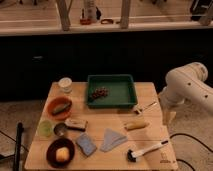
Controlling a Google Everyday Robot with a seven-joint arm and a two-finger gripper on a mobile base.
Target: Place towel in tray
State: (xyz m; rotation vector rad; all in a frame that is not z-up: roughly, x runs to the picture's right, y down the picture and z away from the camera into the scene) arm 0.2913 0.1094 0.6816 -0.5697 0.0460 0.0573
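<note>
My gripper (pixel 168 116) hangs at the right edge of the table (pixel 107 119); spread or pressed together, I cannot tell. One towel (pixel 112 139) lies left of it, nearer the camera. One green tray (pixel 111 77), left and beyond, holds one grape bunch (pixel 99 93).

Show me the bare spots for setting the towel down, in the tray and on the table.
In the tray, bare right of the dark cluster. On the table, a bare strip between tray and towel. Crowded on the left, from orange bowl to dark bowl. The gripper is out of sight; the arm stands off the table's right edge.
</note>
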